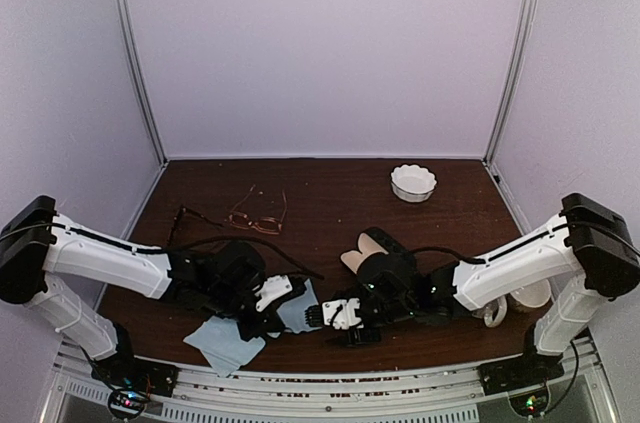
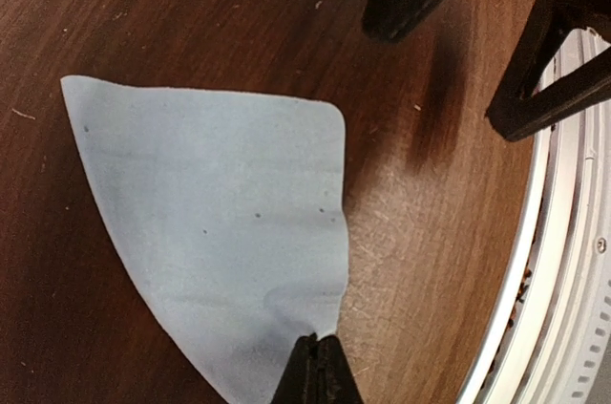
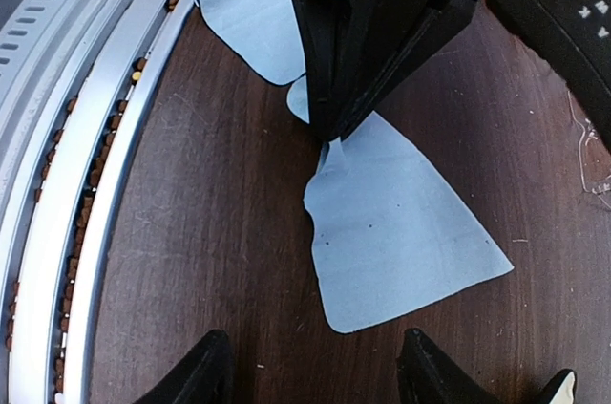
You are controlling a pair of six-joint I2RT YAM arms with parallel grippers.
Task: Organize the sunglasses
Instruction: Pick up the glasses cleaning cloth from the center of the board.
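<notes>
Two pairs of sunglasses lie at the back left of the table, a dark-framed pair point(image 1: 186, 219) and a copper wire pair point(image 1: 259, 217), both far from the grippers. My left gripper point(image 2: 320, 345) is shut on the middle of one edge of a light-blue cloth point(image 2: 220, 223), which otherwise lies flat on the wood. The right wrist view shows that same pinch from the front, with the cloth point(image 3: 401, 223) spreading toward the camera. My right gripper point(image 3: 315, 371) faces it, open, with only bare table between its fingers point(image 3: 205, 371).
Part of the light-blue cloth point(image 1: 222, 343) lies near the front edge behind the left gripper. An open black glasses case point(image 1: 368, 248) with cream lining sits mid-table. A white fluted bowl point(image 1: 413, 183) stands at the back right, a mug point(image 1: 530, 295) by the right arm. The metal rail point(image 2: 535, 308) borders the front.
</notes>
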